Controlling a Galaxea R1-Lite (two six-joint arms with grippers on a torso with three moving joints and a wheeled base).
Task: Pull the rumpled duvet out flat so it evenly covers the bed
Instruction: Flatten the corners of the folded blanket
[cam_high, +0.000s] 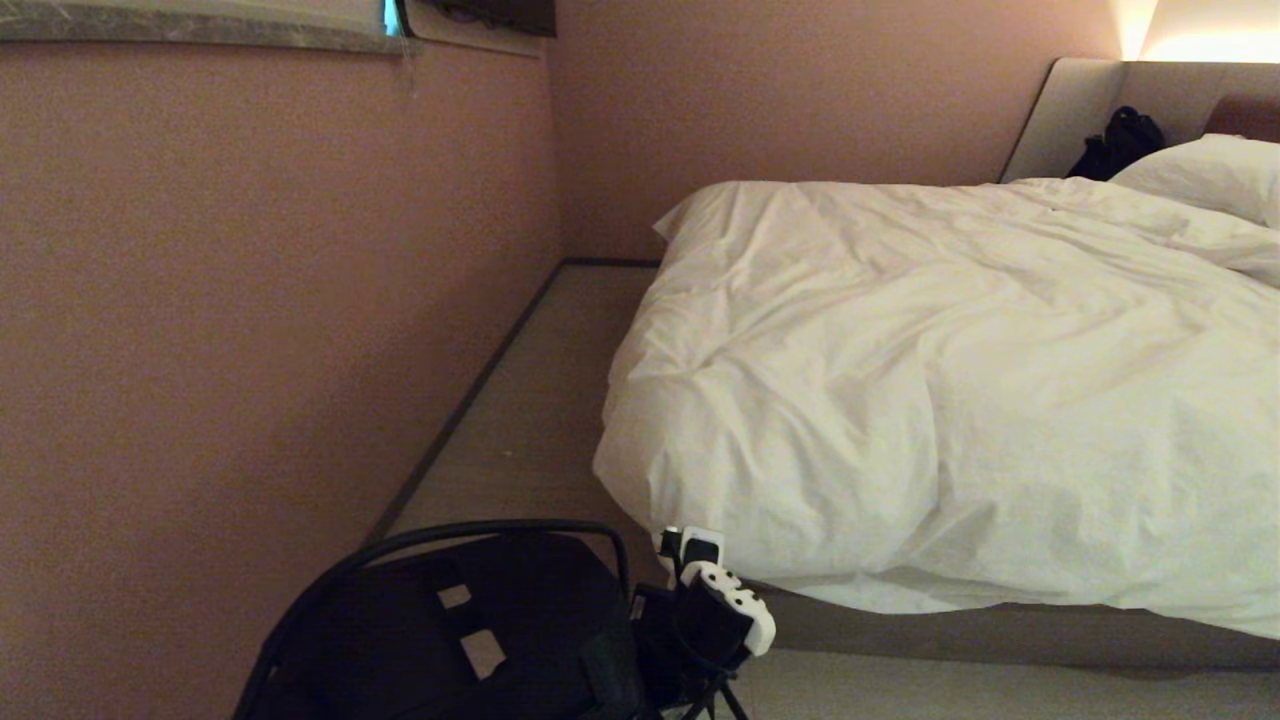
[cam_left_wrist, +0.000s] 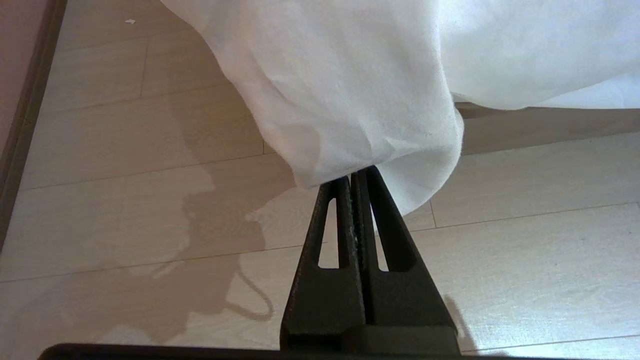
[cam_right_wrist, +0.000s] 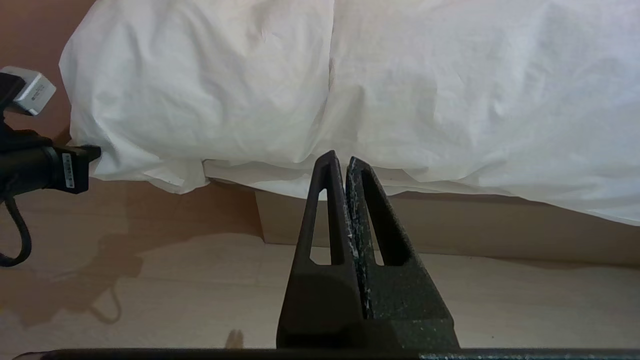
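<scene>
The thick, puffy white cotton duvet (cam_high: 950, 390) lay wrinkled over the wide low bed with its grey-beige platform base (cam_high: 1000, 630), its near left corner hanging over the edge toward the pale wood-plank floor (cam_left_wrist: 125, 200). The left gripper (cam_left_wrist: 356, 176) was pinched tight on that corner, its fingertips buried in the cloth. The right gripper (cam_right_wrist: 339, 159) pointed at the bed's side, closed on nothing. A plump white pillow (cam_high: 1210, 172) was cut off at far right.
</scene>
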